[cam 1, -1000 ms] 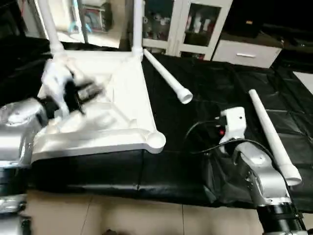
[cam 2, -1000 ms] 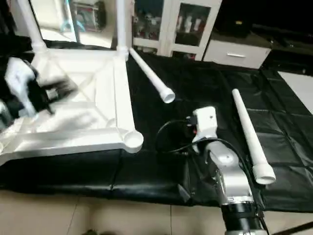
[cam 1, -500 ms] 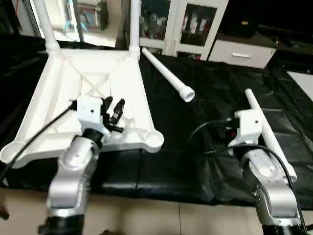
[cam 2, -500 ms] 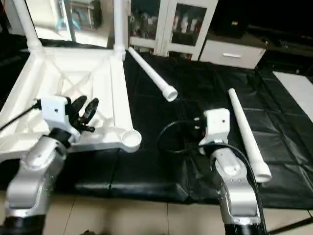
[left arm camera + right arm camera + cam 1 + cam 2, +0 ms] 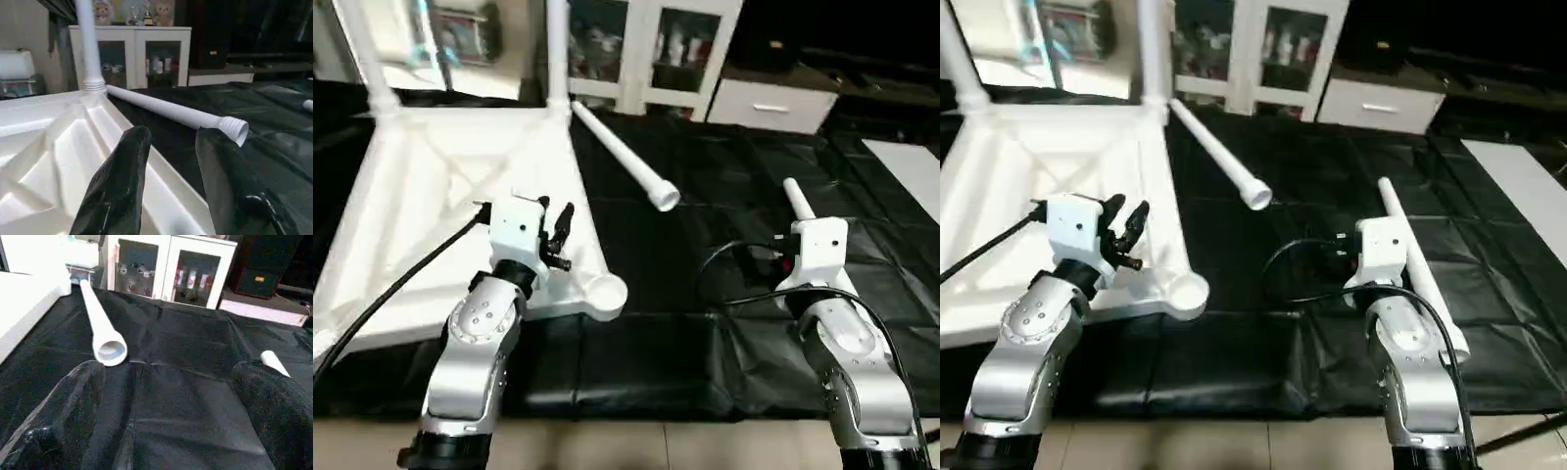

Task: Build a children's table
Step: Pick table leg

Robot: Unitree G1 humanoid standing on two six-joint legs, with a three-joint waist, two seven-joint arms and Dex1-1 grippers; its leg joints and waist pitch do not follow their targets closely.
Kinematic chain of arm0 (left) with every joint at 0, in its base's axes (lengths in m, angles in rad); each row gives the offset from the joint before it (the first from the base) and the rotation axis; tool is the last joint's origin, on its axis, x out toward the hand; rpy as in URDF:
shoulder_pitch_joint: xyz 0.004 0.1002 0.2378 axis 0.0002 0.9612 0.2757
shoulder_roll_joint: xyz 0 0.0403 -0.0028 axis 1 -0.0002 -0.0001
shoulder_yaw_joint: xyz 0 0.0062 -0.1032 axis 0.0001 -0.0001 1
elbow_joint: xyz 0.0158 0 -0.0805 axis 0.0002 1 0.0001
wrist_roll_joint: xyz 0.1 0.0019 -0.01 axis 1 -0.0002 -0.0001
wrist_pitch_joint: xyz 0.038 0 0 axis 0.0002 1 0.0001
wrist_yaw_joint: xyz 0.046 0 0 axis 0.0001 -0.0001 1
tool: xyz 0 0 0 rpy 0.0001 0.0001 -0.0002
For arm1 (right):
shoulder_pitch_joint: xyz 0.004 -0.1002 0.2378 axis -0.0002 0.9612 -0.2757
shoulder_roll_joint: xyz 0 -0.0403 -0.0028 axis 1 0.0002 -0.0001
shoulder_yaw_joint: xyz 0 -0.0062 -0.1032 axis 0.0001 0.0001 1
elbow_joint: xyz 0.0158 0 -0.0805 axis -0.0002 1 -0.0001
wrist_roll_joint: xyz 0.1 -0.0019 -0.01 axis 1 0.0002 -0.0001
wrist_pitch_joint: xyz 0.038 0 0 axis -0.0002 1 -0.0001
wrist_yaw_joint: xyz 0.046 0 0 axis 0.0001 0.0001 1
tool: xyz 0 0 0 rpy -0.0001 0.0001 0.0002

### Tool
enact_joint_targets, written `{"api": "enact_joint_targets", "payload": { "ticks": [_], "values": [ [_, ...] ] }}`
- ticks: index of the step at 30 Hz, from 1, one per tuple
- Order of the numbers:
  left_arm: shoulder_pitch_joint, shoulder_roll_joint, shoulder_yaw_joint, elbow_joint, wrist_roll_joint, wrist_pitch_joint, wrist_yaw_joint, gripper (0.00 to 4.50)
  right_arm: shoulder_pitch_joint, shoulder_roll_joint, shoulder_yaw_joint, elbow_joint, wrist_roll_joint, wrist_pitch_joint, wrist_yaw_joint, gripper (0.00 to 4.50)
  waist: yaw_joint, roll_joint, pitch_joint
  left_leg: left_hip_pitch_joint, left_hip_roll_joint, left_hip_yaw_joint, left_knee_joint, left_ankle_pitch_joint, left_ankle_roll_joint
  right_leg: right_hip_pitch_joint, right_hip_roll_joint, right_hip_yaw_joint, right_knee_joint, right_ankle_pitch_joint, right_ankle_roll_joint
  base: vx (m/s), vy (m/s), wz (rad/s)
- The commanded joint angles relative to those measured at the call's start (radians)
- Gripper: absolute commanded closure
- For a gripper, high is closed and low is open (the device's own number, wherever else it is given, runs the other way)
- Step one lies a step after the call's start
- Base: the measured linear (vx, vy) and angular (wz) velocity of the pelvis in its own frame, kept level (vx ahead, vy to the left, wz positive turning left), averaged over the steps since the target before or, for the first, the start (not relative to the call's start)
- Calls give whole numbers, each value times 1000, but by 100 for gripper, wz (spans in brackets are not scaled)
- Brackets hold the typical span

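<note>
Jaws: left gripper (image 5: 556,231) partly open, nothing between the fingers (image 5: 122,181); right gripper (image 5: 171,421) spread wide, also empty.

Table top (image 5: 431,196) lies underside up at left of the head-camera frame on the black sheet (image 5: 724,196), X ribs visible. Two legs stand in the far corner sockets, one at upper left (image 5: 357,49), one at top centre-left (image 5: 557,49). Near right corner socket (image 5: 605,291) is empty. Left gripper hovers over the top's right rail, just behind that socket.

Loose leg (image 5: 617,157) lies on the sheet at upper centre, slanting from the far corner toward centre frame, flared open end nearest. Second loose leg (image 5: 1410,264) lies at right, partly hidden by the right arm's white wrist housing (image 5: 818,250); its narrow tip points away.

White glass-door cabinet (image 5: 656,49) at the top edge, small items inside, no writing legible. No brand marks or labels readable on the table parts or arms.
</note>
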Motion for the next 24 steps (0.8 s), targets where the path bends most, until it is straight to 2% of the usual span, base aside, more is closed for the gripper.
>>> {"api": "enact_joint_targets", "payload": {
  "ticks": [1, 2, 3, 4, 5, 6, 7, 8, 9, 10, 11, 12, 13, 14, 15, 16, 17, 18, 19, 20, 21, 22, 23, 24],
  "values": [
    [-5, -2, -11, -15, 9, 2, 12, 266, -9, -12, -15, -12, 1, -1, -4, 0, 6, 16, -68, 9, 20, -7, -74, -258, 87, 51, -28, 28, -38, -166, -232, 101, -15, 0],
    [-5, 0, -9, -15, 8, 2, 13, 266, -10, -13, -13, -11, -1, 0, 0, 0, 18, 4, -71, -55, -5, -22, -58, -153, 164, 99, -41, 16, -38, -96, -227, 61, -8, 3],
    [-5, 1, -9, -15, 10, 3, 12, 266, -10, -15, -12, -11, -2, 0, 3, 0, 22, 18, -84, -58, -13, -23, -48, -89, 208, 116, -52, 9, -39, -61, -220, 66, 25, 29],
    [-5, 1, -8, -15, 12, 3, 12, 266, -11, -16, -10, -10, -3, 0, 5, 0, 28, 24, -82, -91, -29, -48, -24, 19, 332, 136, -73, -25, -50, -20, -186, 66, 25, 29],
    [-4, 1, -8, -15, 12, 3, 12, 266, -12, -18, -6, -8, -5, -1, 8, 0, 22, 34, -83, -85, -35, -71, -7, 127, 413, 134, -59, -54, -46, -12, -176, 108, 30, 57],
    [-3, 2, -8, -16, 12, 3, 12, 266, -13, -19, -3, -7, -7, -2, 11, 0, 19, 40, -78, -74, -38, -83, -5, 172, 443, 127, -44, -67, -44, -22, -173, 126, 5, 63],
    [-2, 3, -8, -17, 13, 2, 13, 266, -13, -21, 3, -6, -11, -5, 14, 0, 18, 50, -71, -50, -45, -109, -2, 248, 485, 125, -17, -92, -39, -62, -163, 126, 5, 63],
    [-1, 4, -9, -18, 15, 2, 14, 266, -13, -21, 5, -5, -12, -6, 15, 0, 7, 57, -72, 9, -41, -160, -5, 317, 546, 96, 19, -109, -8, -101, -142, 169, -27, 62],
    [0, 4, -8, -21, 15, 4, 14, 266, -14, -20, 5, -5, -11, -6, 15, 0, -2, 54, -74, 49, -38, -198, -3, 350, 594, 66, 40, -112, 16, -129, -123, 159, -52, 63],
    [1, 5, -9, -23, 15, 5, 16, 266, -15, -17, 3, -4, -6, -5, 16, 0, -18, 62, -67, 134, 2, -292, -7, 329, 697, -36, 48, -87, 95, -254, -80, 159, -52, 63],
    [4, 6, -8, -26, 16, 6, 18, 266, -16, -11, 1, -1, 3, -7, 18, 0, -23, 46, -65, 151, 50, -340, -17, 328, 711, -82, 17, -25, 137, -281, -32, 120, -81, 58],
    [4, 6, -8, -26, 16, 6, 18, 266, -16, -9, -1, -1, 6, -8, 18, 0, -22, 35, -59, 135, 46, -345, -21, 304, 686, -90, 2, 7, 141, -252, -17, 82, -101, 53],
    [6, 8, -7, -28, 17, 7, 20, 266, -18, -2, -8, 0, 19, -3, 17, 0, -7, 9, -45, 58, -40, -293, -21, 167, 517, -30, -29, 71, 48, -140, -8, 82, -101, 53],
    [7, 8, -7, -29, 18, 8, 22, 266, -19, 0, -11, 0, 25, 3, 16, 0, 30, -31, -29, 43, -101, -151, 41, -2, 325, 33, -66, 148, -33, -123, -48, 117, -105, 62],
    [9, 9, -7, -30, 18, 9, 22, 266, -20, -2, -11, 0, 26, 4, 18, 0, 45, -56, -27, -43, -137, -119, 94, -74, 303, 134, -85, 208, -61, -131, -79, 153, -66, 41],
    [9, 9, -7, -30, 18, 9, 22, 266, -20, -2, -11, 0, 26, 5, 18, 0, 65, -37, -37, -79, -114, -128, 131, -79, 260, 186, -134, 231, -61, -171, -95, 153, -66, 41],
    [10, 11, -7, -32, 19, 9, 23, 266, -21, -2, -11, 0, 30, 5, 23, 0, 78, -36, -22, -81, -81, -119, 133, -23, 126, 166, -107, 195, -66, -229, -159, 101, -17, 8],
    [10, 11, -7, -32, 19, 9, 23, 266, -21, -2, -11, 0, 30, 5, 23, 0, 81, -24, -22, -82, -72, -114, 113, 13, 109, 173, -96, 172, -68, -237, -197, 84, -8, 6],
    [11, 15, -6, -34, 19, 12, 25, 266, -22, 0, -13, 0, 40, 10, 27, 0, 89, 0, -32, -75, -47, -107, 60, 64, 110, 170, -70, 134, -71, -235, -247, 84, -8, 6],
    [12, 12, -1, -37, 11, 11, 25, 266, -23, 0, -14, 0, 45, 12, 31, 0, 79, 39, -36, -55, -9, -102, -11, 122, 115, 153, -38, 69, -61, -230, -240, 99, 48, 9],
    [14, 9, 4, -38, 0, 6, 20, 266, -23, -1, -14, 0, 46, 14, 32, 0, 75, 76, -50, -6, 25, -129, -47, 95, 123, 118, -2, 32, -24, -174, -184, 114, 88, 2],
    [15, 15, 2, -41, -5, 14, 8, 266, -25, 1, -19, 0, 53, 21, 32, 0, 29, 75, -56, 36, 66, -186, -51, 146, 211, 63, 34, 4, 60, -102, -145, 114, 88, 2],
    [17, 19, -1, -43, -6, 17, 0, 266, -27, 0, -21, 1, 54, 26, 31, 0, 14, 66, -96, 117, 112, -253, 4, 531, 404, -49, 8, 20, 135, -46, -22, 116, 57, -6],
    [22, 31, -9, -47, -7, 22, -19, 266, -32, -2, -24, 5, 55, 35, 28, 0, 20, 61, -98, 109, 106, -258, 22, 783, 430, -64, -4, 35, 130, 7, 20, 0, 0, 0]
  ]
}}
